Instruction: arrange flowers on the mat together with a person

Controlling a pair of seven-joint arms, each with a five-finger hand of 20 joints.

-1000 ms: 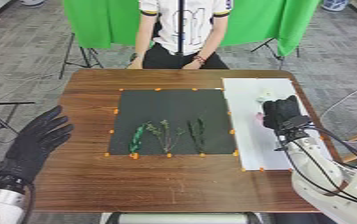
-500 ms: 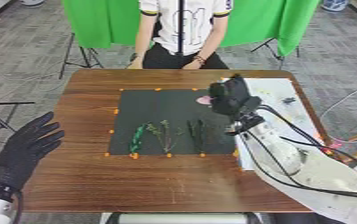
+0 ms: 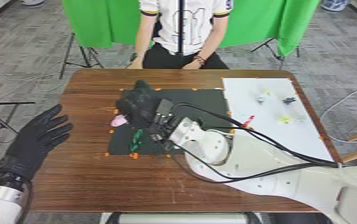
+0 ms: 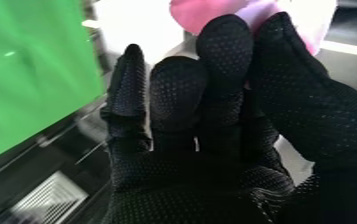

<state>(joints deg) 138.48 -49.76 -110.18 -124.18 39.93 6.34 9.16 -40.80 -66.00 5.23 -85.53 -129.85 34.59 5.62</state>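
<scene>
Head view: R hand [image 3: 137, 106] is holding the pink flower [image 3: 118, 120] at the dark mat's [image 3: 201, 99] L edge; letting go there is risking an off-mat landing; low wrist is poss. threatening the green sprig [image 3: 136, 141]; L hand [image 3: 37, 145] is waiting, fingers straight; R wrist view: thumb & fingertips are pinching narrowly, nearly closed, so a twist is risking a slip.
</scene>
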